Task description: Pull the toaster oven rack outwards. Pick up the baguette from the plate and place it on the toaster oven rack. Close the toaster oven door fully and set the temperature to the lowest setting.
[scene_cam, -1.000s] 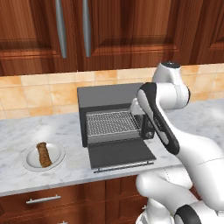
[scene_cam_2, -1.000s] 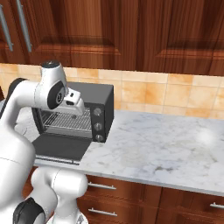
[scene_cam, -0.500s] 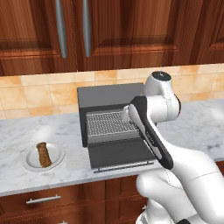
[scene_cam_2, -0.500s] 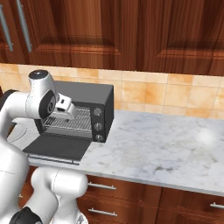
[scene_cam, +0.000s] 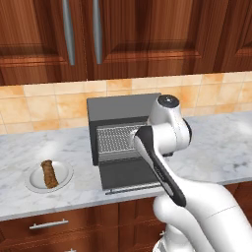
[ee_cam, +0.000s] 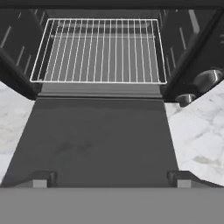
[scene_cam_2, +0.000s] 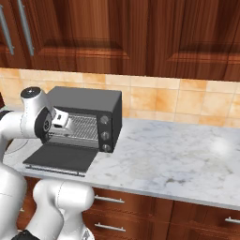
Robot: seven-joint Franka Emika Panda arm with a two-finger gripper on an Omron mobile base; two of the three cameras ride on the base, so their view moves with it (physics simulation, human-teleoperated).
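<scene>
Dark grey and boxy, the toaster oven point(scene_cam: 123, 130) stands at the back of the pale marbled stone counter point(scene_cam_2: 187, 154), against the tan tile wall. Its dark toaster oven door point(ee_cam: 98, 140) with the tinted window lies dropped flat toward the counter's front edge, the thin silver bar handle point(scene_cam: 130, 188) along its outer edge. The flat silver wire toaster oven rack point(ee_cam: 99, 50) sits within the open cavity. Three round knobs point(scene_cam_2: 106, 133) run down the oven's right side. The claw point(ee_cam: 109, 178) hangs above the lowered door, aimed into the cavity, its two dark fingertips point(ee_cam: 40, 179) standing wide apart with nothing between them. Toward the counter's left end, well apart from the oven, the stubby brown rough-crusted baguette point(scene_cam: 48, 173) lies on the round shallow white plate point(scene_cam: 34, 179).
</scene>
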